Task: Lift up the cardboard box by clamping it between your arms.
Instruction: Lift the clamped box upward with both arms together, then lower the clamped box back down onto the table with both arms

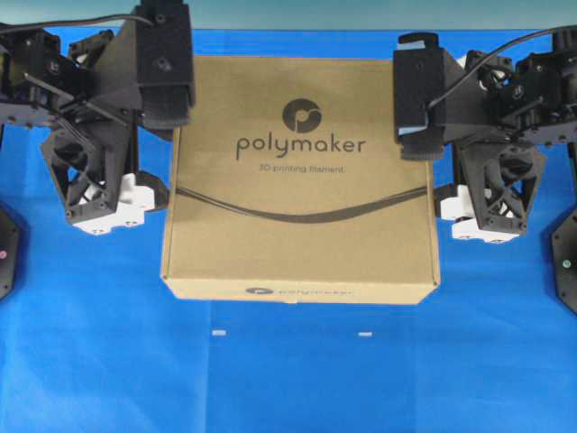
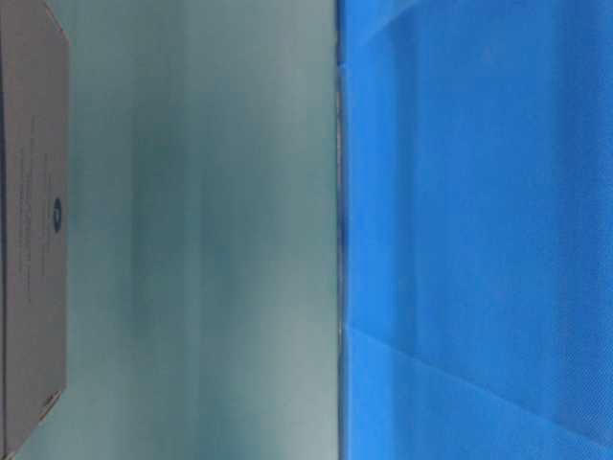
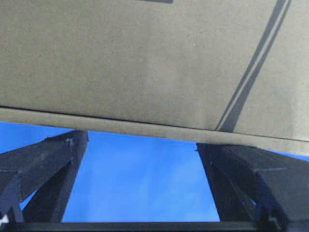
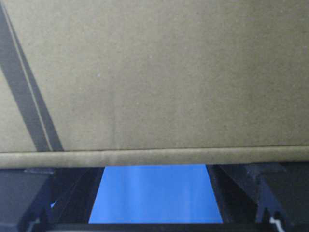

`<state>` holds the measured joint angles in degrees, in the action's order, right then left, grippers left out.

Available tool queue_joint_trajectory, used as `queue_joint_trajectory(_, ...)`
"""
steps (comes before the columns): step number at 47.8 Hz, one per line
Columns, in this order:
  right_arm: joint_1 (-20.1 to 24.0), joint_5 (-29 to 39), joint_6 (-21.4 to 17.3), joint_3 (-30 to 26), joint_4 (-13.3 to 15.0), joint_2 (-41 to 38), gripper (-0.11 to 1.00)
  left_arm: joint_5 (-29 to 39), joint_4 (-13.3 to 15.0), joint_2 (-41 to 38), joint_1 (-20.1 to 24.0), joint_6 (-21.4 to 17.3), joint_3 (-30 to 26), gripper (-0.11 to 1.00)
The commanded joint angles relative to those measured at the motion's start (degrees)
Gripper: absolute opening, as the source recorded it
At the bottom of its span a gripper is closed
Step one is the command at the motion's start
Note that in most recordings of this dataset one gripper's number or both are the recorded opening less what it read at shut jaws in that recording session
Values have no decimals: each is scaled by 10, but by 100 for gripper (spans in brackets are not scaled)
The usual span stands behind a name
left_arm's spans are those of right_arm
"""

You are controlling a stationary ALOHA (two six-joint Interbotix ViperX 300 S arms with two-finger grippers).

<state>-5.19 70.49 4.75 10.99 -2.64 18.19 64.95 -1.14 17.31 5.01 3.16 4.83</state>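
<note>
two grippers flank the cardboard box (image 1: 302,180), one at each side edge. the left gripper (image 1: 108,194) has its jaws spread wide with nothing between them; in its wrist view the two black fingers (image 3: 43,169) stand well apart below the box's edge, blue cloth showing in the gap. the right gripper (image 1: 491,203) is likewise spread wide and empty, its fingers (image 4: 270,193) apart under the box's lower edge. the broad black padded block of the left arm (image 1: 158,63) overlaps the box's upper left corner in the overhead view, and the right arm's block (image 1: 419,95) overlaps its upper right edge.

the box is flat, square and brown, with a dark round logo, the word "polymaker", a small line of print under it, and a curved dark line running across the lid. its front wall carries a smaller logo and the same word. it is held up in the air between the arms, well above the blue cloth (image 1: 288,379). in the table-level view only a strip of the box shows at the left edge.
</note>
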Motion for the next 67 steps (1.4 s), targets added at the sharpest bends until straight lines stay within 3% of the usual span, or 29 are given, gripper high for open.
queue_joint_trajectory(1,3,-18,-11,-25,-5,-10,100,-19,-2,-12,11,10,-33,89)
queue_joint_trajectory(18,-4,-16,-9,-19,-4,-9,100,-19,-4,-12,12,9,-30,89)
queue_joint_trajectory(30,-4,-33,-6,22,-4,-4,100,-40,-4,-19,12,9,-4,89)
queue_joint_trajectory(54,-9,-207,11,176,7,-6,100,-194,-4,-24,12,-13,135,89)
queue_joint_trajectory(67,-7,-276,13,221,8,-33,100,-234,-2,-56,11,-12,193,88)
